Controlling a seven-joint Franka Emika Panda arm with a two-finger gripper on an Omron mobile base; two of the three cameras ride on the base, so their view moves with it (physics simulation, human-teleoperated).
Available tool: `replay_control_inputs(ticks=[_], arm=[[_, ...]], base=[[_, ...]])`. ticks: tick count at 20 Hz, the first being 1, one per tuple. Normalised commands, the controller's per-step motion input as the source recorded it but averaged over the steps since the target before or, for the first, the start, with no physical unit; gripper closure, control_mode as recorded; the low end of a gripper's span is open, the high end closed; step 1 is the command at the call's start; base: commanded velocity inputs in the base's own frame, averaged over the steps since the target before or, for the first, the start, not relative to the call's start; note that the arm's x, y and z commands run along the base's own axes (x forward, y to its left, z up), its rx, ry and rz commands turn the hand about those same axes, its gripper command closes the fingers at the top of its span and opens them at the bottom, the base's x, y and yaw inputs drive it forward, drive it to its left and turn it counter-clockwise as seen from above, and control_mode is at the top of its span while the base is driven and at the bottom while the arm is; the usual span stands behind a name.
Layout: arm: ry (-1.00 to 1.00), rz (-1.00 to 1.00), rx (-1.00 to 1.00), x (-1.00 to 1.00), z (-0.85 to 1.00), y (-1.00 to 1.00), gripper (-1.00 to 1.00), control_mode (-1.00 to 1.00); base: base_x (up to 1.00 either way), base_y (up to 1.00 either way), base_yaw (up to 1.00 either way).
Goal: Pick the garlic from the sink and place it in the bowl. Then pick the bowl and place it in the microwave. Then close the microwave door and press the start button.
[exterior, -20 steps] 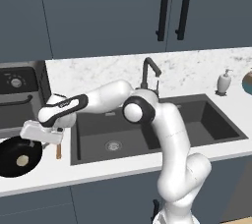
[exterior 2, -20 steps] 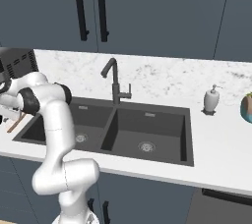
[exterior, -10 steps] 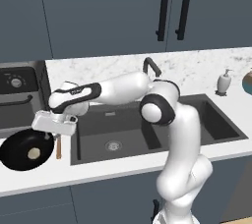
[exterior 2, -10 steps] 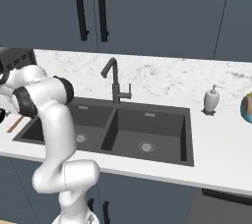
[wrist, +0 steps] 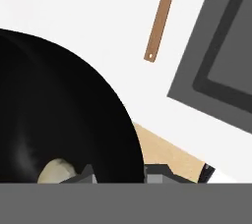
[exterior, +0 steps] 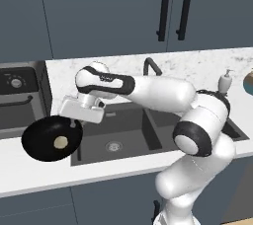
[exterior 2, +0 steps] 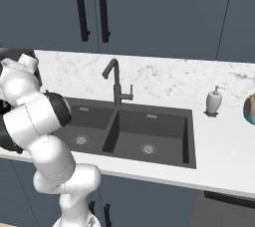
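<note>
One white robot arm reaches left across a kitchen counter, and its gripper (exterior: 74,121) is mostly hidden behind the hand, with only its two dark tips poking up at the bottom of the hand view. Those tips sit on either side of the rim of one glossy black bowl (exterior: 44,142), clamped on it. The bowl appears raised and tilted over the counter's left end, just left of the sink (exterior: 128,137). One garlic (exterior: 61,142), a small cream lump, lies inside the bowl (in the hand view it is half cut off at the bottom edge).

The sink has two dark grey basins, each with one round metal drain, and one dark curved faucet (exterior 2: 115,84) behind them. The counter (exterior 2: 164,79) is plain white. One soap dispenser (exterior 2: 214,101) stands at its right. Two dark cabinet handles hang above, seen in each base view. One thin brown stick (wrist: 161,16) lies on the counter near the bowl; what it is cannot be made out.
</note>
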Motion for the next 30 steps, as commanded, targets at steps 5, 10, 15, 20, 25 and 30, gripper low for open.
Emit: replay_control_inputs(ticks=[5, 10, 15, 20, 25, 30], arm=[[0.0, 0.02, 0.0, -0.51, 0.97, -1.0, 1.0, -1.0], [0.0, 0.0, 0.0, -0.4, 0.72, -0.97, 1.0, -1.0], [-0.04, -0.08, -0.01, -0.38, 0.26, -0.69, 1.0, -1.0], [-0.01, -0.18, 0.0, -0.18, 0.37, -0.72, 1.0, -1.0], [0.0, -0.15, 0.02, -0.02, 0.16, -0.66, 1.0, -1.0], [0.0, 0.0, 0.0, -0.05, 0.0, -0.04, 1.0, 1.0]], base=[[0.0, 0.0, 0.0], [0.0, 0.0, 0.0], [0.0, 0.0, 0.0], [0.0, 0.0, 0.0], [0.0, 0.0, 0.0], [-0.02, 0.0, 0.0]])
